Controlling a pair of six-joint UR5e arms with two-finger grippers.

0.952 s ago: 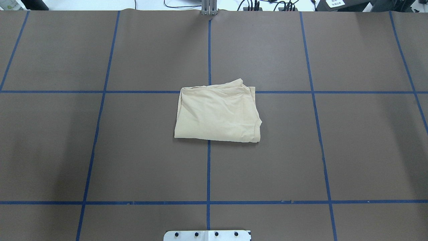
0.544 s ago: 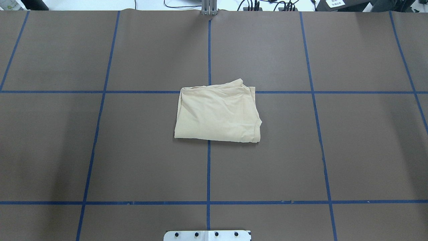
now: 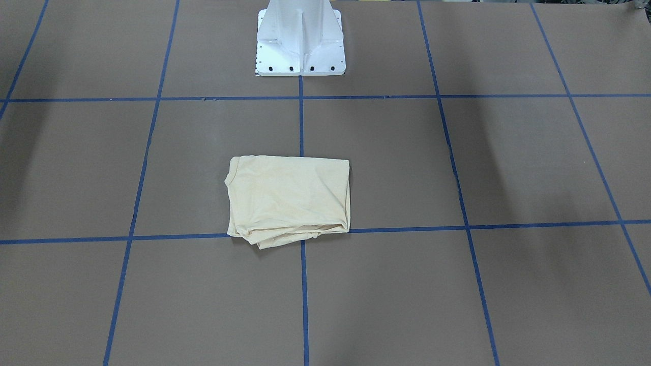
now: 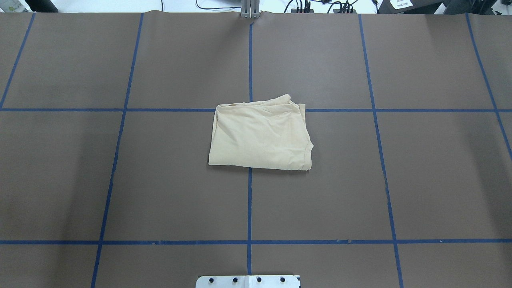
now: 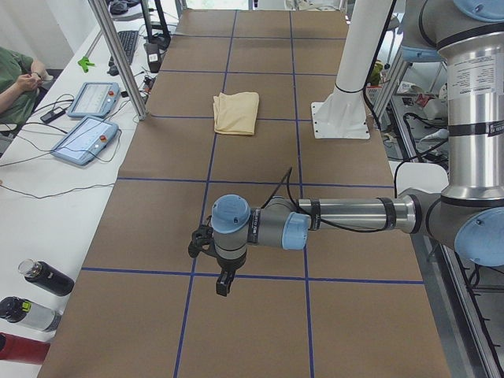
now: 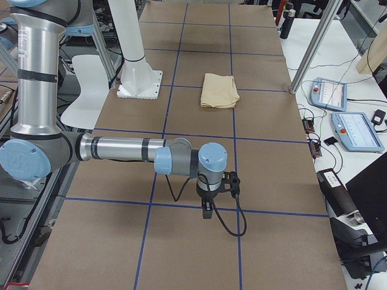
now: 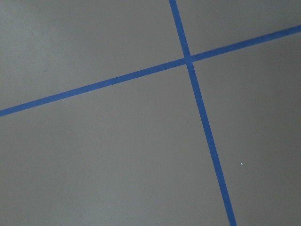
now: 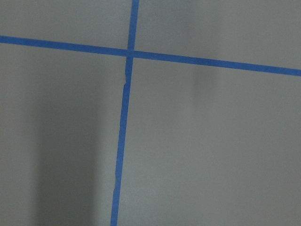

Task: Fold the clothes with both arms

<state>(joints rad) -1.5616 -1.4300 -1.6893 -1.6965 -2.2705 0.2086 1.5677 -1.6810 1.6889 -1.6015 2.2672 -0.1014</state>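
Observation:
The pale cream-yellow T-shirt [image 4: 260,136] lies folded into a small rectangle at the middle of the brown table, with the print and label hidden. It also shows in the front view [image 3: 290,199], the left view [image 5: 236,113] and the right view [image 6: 219,90]. My left gripper [image 5: 224,283] hangs low over the table far from the shirt, towards the table's left end. My right gripper [image 6: 207,211] hangs low towards the right end. Each shows only in a side view, so I cannot tell whether it is open or shut. Both wrist views show only table and blue tape.
The white pedestal base [image 3: 300,46] stands at the robot's edge of the table. Blue tape lines [image 4: 249,200] grid the brown surface. Teach pendants [image 5: 83,140], bottles [image 5: 47,277] and a metal post [image 5: 118,55] line the operators' side, where a person [image 5: 16,75] sits.

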